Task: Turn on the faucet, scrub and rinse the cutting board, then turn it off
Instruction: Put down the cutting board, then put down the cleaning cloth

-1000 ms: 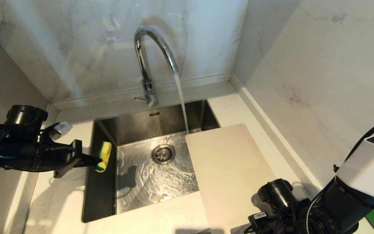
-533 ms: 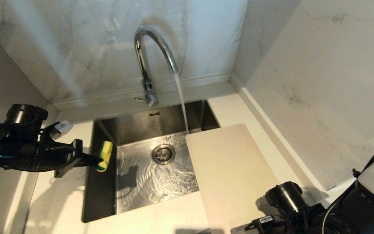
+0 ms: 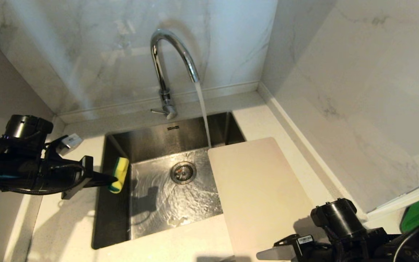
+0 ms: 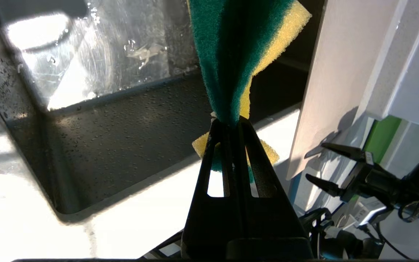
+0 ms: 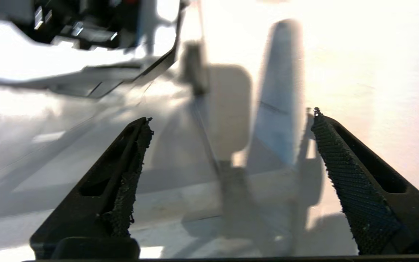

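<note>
The chrome faucet stands behind the sink and water runs from its spout. The cream cutting board lies flat on the counter to the right, its left edge over the sink; the left wrist view also catches the board. My left gripper hangs over the sink's left rim, shut on a yellow and green sponge. The left wrist view shows the left gripper pinching that sponge. My right gripper is open and empty by the board's near end, seen as the right gripper from the left wrist.
The steel sink has a wet floor and a round drain. A small silver-white object is mounted on my left arm. Marble walls close the back and right. Something green sits at the far right.
My right arm has drawn back toward the lower right corner, and its white casing has left the head view. The left gripper and sponge have hardly moved. Water keeps running.
</note>
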